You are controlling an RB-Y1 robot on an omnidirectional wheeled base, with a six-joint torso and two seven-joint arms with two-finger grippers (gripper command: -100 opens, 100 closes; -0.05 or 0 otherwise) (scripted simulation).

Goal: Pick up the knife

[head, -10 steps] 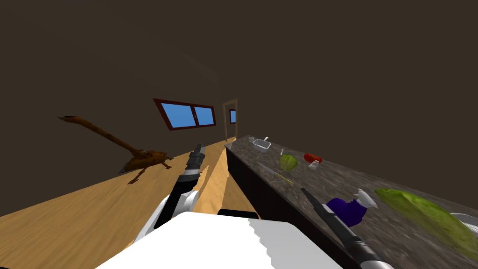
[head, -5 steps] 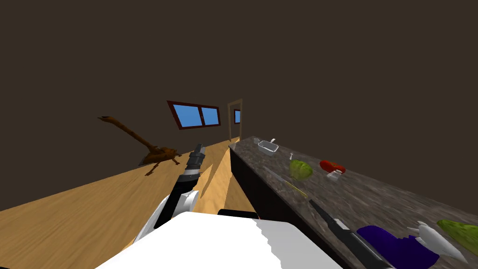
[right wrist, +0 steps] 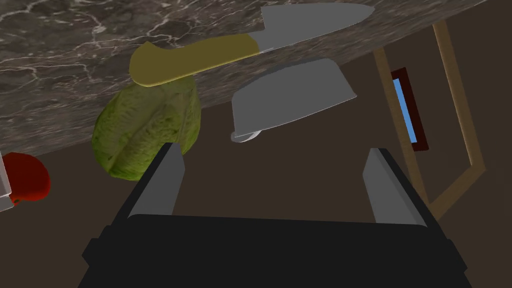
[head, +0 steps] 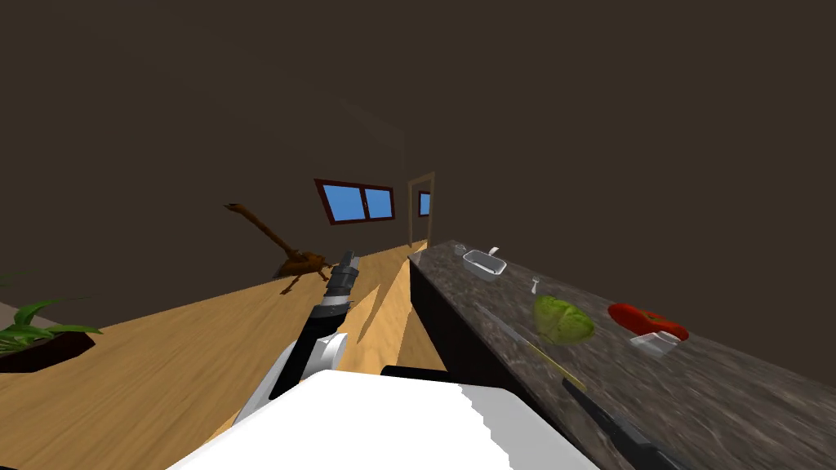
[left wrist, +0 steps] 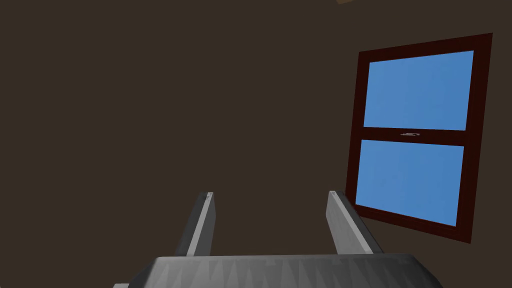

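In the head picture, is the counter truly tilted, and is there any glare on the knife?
Head view: the tilt is the camera's; counter, floor and window slant together, under dim light. Right wrist view: the knife is evenly lit, no glare.

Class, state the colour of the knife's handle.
The handle of the knife is olive yellow and its blade is grey. It shows best in the right wrist view.
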